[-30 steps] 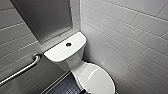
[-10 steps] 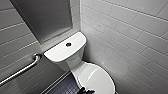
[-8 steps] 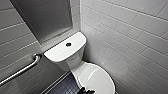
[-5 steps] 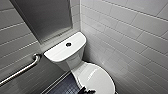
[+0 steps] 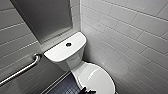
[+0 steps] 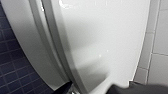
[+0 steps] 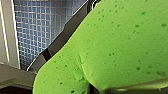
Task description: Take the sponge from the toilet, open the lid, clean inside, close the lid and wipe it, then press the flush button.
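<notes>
L gripper moved in vs earlier: lid shut, L gripper jaws apart at its rim, R gripper clamped on sponge; lid-opening step, next prob. needs upward lift.

One toilet, one flush button, one sponge, one grab rail

The bright green sponge sits close up, creased, with small blue floor tiles beyond.
</notes>
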You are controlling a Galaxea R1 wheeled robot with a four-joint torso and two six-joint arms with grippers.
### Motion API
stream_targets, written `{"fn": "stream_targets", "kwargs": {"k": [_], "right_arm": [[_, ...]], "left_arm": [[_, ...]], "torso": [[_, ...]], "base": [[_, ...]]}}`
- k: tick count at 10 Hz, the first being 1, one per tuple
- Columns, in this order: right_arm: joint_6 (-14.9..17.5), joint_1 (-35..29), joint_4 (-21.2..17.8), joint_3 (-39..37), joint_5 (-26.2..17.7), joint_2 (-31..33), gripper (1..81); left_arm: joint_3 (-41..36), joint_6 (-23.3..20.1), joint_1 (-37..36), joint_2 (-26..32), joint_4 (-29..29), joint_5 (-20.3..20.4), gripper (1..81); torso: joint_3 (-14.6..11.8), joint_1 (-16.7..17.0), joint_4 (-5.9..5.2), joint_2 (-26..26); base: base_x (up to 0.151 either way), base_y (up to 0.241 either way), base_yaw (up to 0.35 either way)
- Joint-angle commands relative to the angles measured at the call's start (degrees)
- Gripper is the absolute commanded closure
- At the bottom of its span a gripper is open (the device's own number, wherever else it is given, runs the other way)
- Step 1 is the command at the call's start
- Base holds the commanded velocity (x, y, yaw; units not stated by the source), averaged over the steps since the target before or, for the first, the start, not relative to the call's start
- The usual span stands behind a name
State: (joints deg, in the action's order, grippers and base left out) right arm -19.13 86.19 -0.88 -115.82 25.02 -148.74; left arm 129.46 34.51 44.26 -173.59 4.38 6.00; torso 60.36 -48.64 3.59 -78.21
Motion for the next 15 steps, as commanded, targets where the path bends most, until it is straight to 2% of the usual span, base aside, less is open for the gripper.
{"fn": "stream_targets", "kwargs": {"k": [1,5,9,15], "right_arm": [[-0.1,1.1,0.4,0.7,-3.7,1.7,81.1],[-0.2,1.1,0.4,0.7,-3.7,1.8,81.1],[-0.2,1.3,0.4,0.4,-3.7,1.8,81.1],[-0.2,0.8,0.4,0.0,-3.8,1.1,81.1]], "left_arm": [[2.7,-0.9,-4.7,-4.0,-0.7,-1.5,1.0],[4.7,-1.0,-4.7,-5.1,-2.0,-1.1,1.0],[3.4,-0.9,-6.4,-3.6,-3.0,0.1,1.0],[1.0,2.0,-9.1,-2.0,-2.5,2.2,1.0]], "torso": [[0.0,0.0,0.0,0.0],[0.0,0.0,0.0,0.0],[0.0,0.0,0.0,0.0],[0.0,0.0,0.0,0.0]], "base": [[0.0,0.0,0.0],[0.0,0.0,0.0],[0.0,0.0,0.0],[0.0,0.0,0.0]]}}
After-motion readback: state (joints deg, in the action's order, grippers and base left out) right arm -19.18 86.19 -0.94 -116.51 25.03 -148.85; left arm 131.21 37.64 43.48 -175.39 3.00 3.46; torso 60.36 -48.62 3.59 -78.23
